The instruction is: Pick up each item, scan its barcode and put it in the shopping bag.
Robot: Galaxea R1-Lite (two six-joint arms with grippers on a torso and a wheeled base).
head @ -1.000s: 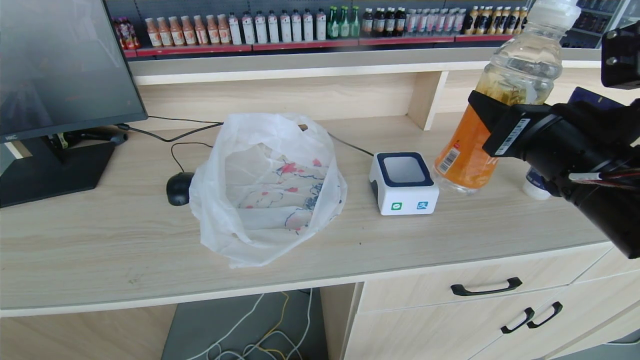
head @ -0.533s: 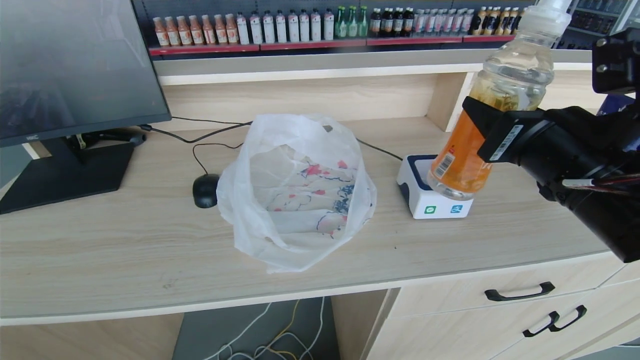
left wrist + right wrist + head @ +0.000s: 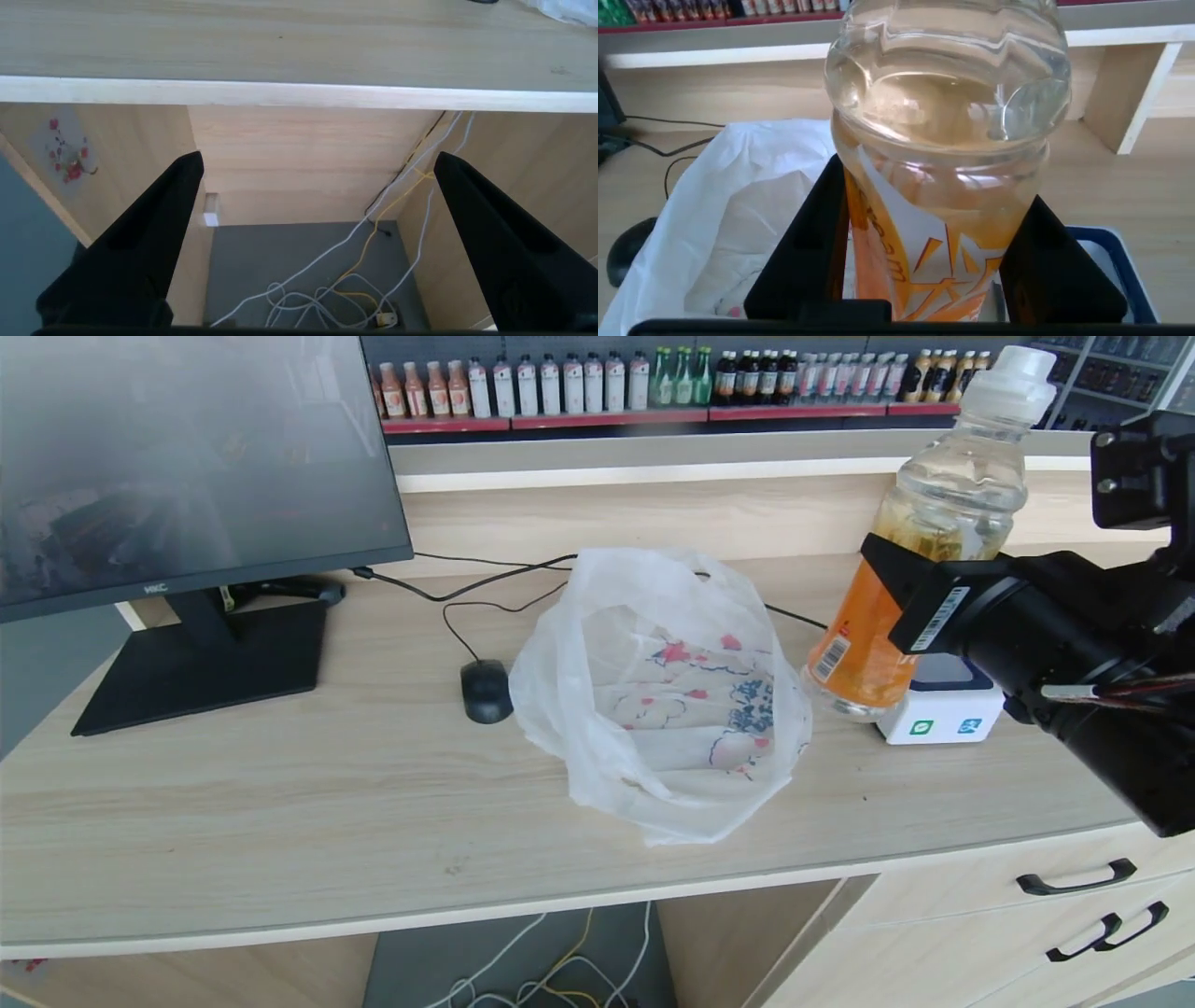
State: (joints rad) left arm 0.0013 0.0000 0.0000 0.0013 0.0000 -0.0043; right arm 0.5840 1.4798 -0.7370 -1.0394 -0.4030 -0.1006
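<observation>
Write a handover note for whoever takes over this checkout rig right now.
Right gripper: shut on the orange drink bottle, held tilted above the counter, close to the barcode scanner, on its side toward the shopping bag.
Left gripper: open, empty, below the counter edge.
Done: bottle picked up. Whether it scanned cannot be told.
Left: put the bottle in the open bag.

You're looking at a matte black right gripper (image 3: 898,581) with flat angular fingers (image 3: 805,257); a white barcode sticker (image 3: 938,616) is sitting on its block. Thin red and white cables (image 3: 1120,689) are running along the thick black cylindrical wrist (image 3: 1074,644). A black bracket (image 3: 1134,467) is showing two silver screws. The black left gripper (image 3: 318,187) is showing plain wedge-shaped fingers (image 3: 140,252).
</observation>
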